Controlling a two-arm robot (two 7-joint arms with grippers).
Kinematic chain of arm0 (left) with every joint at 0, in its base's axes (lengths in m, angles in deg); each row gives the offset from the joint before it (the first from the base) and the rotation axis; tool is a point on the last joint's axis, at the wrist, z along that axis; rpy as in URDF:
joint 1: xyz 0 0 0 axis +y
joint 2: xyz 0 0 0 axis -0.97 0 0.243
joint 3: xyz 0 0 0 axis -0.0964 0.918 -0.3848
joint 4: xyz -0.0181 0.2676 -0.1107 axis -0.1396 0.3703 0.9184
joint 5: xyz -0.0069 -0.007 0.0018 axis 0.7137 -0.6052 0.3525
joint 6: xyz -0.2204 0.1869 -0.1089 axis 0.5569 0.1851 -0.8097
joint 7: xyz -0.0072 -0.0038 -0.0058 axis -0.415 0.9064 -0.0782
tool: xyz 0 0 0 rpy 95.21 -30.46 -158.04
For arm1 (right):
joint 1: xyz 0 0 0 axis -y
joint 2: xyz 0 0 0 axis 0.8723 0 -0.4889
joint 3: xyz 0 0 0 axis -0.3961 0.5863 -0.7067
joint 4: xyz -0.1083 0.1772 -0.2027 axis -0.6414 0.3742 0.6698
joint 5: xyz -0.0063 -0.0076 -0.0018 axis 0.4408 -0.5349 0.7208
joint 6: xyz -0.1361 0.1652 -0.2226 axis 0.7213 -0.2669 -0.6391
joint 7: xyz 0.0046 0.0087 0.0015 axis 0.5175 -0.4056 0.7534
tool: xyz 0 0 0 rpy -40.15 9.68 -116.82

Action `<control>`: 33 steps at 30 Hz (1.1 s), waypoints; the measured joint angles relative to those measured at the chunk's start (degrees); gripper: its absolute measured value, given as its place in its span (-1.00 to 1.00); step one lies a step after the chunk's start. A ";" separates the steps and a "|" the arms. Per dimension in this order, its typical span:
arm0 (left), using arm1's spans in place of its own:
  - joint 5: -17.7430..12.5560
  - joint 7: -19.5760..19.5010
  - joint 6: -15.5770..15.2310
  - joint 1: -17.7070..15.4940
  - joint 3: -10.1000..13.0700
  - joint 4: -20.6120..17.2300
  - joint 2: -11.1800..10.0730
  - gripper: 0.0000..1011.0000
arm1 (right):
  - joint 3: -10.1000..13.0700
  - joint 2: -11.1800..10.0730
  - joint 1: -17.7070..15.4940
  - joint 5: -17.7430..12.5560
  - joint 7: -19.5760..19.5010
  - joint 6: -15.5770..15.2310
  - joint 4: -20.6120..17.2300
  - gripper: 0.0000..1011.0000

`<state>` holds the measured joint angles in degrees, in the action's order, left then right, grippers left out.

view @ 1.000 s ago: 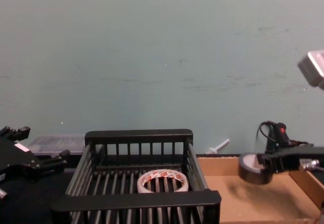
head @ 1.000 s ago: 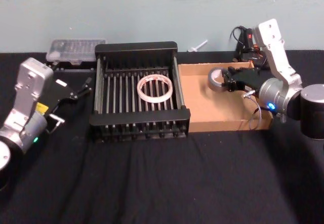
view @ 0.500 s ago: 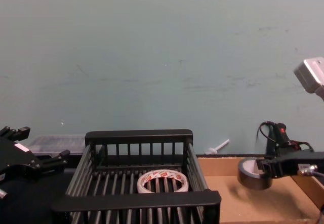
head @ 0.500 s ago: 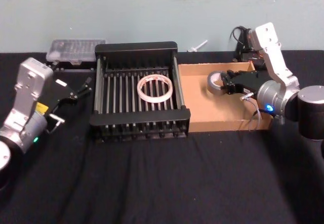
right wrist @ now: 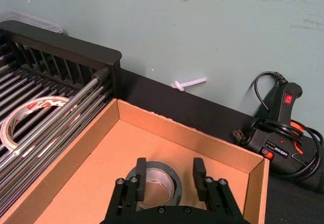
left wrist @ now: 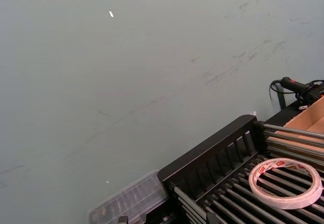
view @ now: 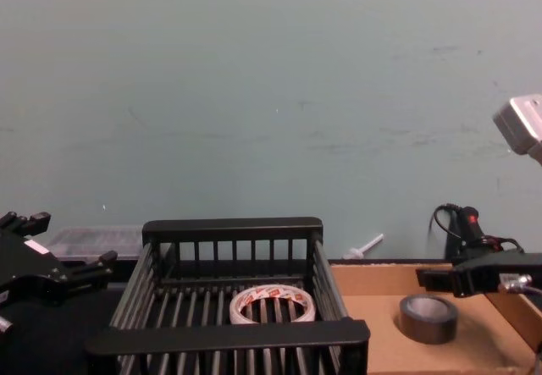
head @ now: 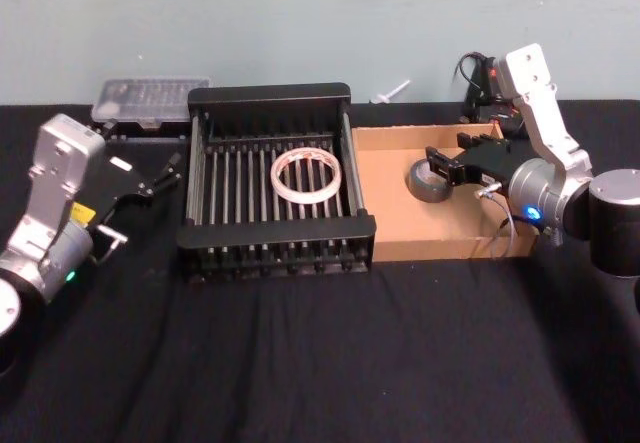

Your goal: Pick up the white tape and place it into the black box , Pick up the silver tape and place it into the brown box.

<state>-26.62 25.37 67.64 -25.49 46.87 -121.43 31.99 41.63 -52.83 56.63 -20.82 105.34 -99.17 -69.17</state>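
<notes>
The white tape (head: 308,174) (left wrist: 288,182) lies flat on the bars inside the black box (head: 270,94) (view: 230,227). On the floor of the brown box (head: 400,225) (right wrist: 101,153) the silver tape (head: 428,183) (right wrist: 154,183) (view: 428,317) rests flat. My right gripper (head: 447,155) (right wrist: 169,171) (view: 436,280) hovers just above that roll, open, its fingers (right wrist: 140,169) standing apart over it and holding nothing. To the left of the black box my left gripper (head: 165,175) (view: 68,239) is parked, open and empty.
A clear plastic case (head: 150,98) (left wrist: 129,204) sits behind the black box on the left. A black corded tool with a red switch (head: 485,78) (right wrist: 281,123) lies behind the brown box, and a small white part (head: 392,90) lies by the wall. Black cloth covers the table's front.
The right gripper lowered into the brown box and opened. The silver tape left its fingers and now lies flat on the cardboard floor. The left arm has not moved.
</notes>
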 joint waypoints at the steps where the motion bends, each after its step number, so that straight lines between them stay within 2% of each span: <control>1: 0.00 0.00 0.00 0.00 0.00 0.00 0.00 0.98 | 0.00 -0.01 0.00 -0.01 -0.01 0.00 0.00 0.15; 2: 0.00 0.00 0.00 0.00 0.00 0.00 0.00 0.98 | 0.00 -0.01 -0.01 -0.01 -0.01 -0.01 -0.01 0.18; 6: 0.00 0.00 0.00 0.00 0.00 0.00 0.00 0.98 | 0.00 -0.03 -0.03 -0.04 -0.04 -0.02 -0.03 0.50; 16: 0.00 0.00 0.00 0.00 0.00 0.00 0.00 0.98 | 0.00 -0.03 -0.04 -0.09 -0.04 -0.03 -0.09 0.98; 27: 0.00 0.00 0.00 0.00 0.00 0.00 0.00 0.98 | 0.07 -0.03 -0.10 -0.07 0.01 0.05 -0.14 0.98; 33: 0.00 0.00 0.00 0.00 0.00 0.00 0.00 0.98 | 1.60 -0.24 -1.96 0.05 0.57 2.77 -2.29 0.98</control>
<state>-26.62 25.37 67.65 -25.49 46.87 -121.43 31.99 43.23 -53.07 54.67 -20.77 105.91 -96.40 -71.47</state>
